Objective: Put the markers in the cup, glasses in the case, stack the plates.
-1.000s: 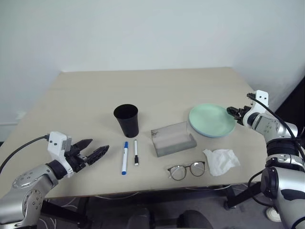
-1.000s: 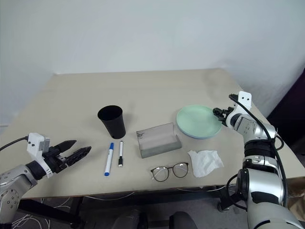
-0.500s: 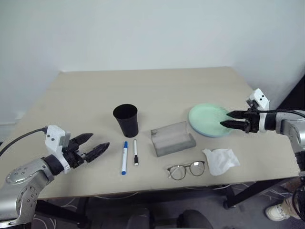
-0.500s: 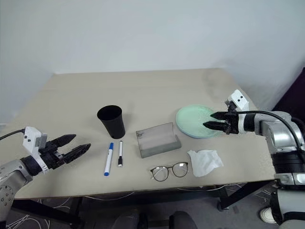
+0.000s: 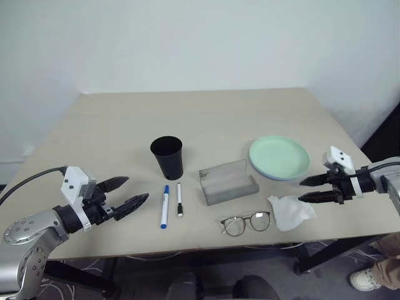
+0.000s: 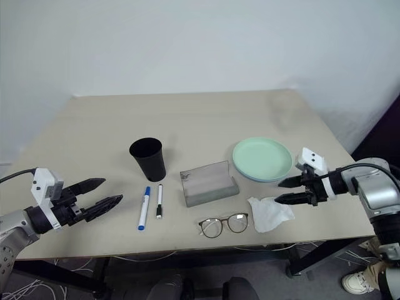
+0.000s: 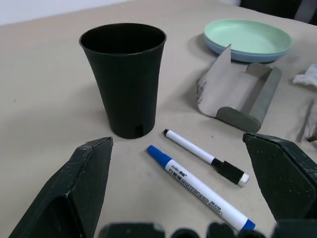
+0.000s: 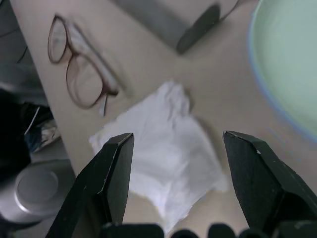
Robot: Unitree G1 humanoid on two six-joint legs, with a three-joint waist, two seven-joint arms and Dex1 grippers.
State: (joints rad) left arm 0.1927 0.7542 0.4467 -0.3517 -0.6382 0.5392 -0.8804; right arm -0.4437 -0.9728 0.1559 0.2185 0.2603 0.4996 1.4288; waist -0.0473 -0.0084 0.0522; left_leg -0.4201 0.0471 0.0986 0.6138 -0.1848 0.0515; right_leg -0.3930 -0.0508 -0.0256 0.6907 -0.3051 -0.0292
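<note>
The blue marker (image 7: 200,188) bears print too small to read

Markers (image 5: 170,204) before cup (image 5: 167,157); case (image 5: 227,182) right; plates (image 5: 279,157) beyond.

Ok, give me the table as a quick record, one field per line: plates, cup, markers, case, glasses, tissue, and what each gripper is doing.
plates: mint green plate stacked on the light blue plate
cup: black cup, upright, empty
markers: blue-capped marker and black-capped marker, side by side on the table in front of the cup
case: grey case, lid open, nothing inside
glasses: glasses on the table, in front of the case
tissue: crumpled tissue, right of the glasses
left gripper: open, empty, left of the markers
right gripper: open, empty, beside the tissue
</note>
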